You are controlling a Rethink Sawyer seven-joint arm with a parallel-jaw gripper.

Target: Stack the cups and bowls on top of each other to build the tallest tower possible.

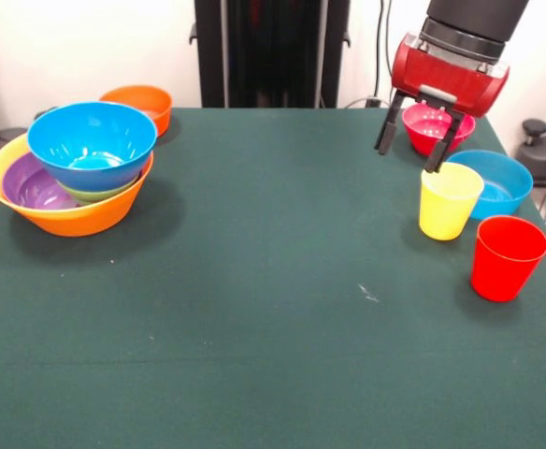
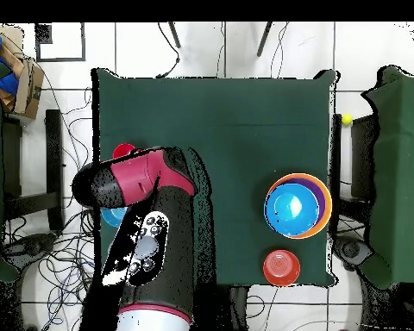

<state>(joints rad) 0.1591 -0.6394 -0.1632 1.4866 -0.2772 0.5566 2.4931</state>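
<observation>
The claw (image 1: 410, 148) hangs released, its 2 black fingers spread and gripping nothing, in front of the small pink-red bowl (image 1: 436, 126) and just above the yellow cup (image 1: 449, 201). Beside that smooth tapered cup stand a glossy blue bowl (image 1: 497, 181) and the red cup (image 1: 506, 257). Across the green felt-like tabletop (image 1: 254, 281), the tower (image 1: 72, 173) nests purple, green and blue bowls in a large yellow-orange one; an orange bowl (image 1: 140, 106) sits behind.
</observation>
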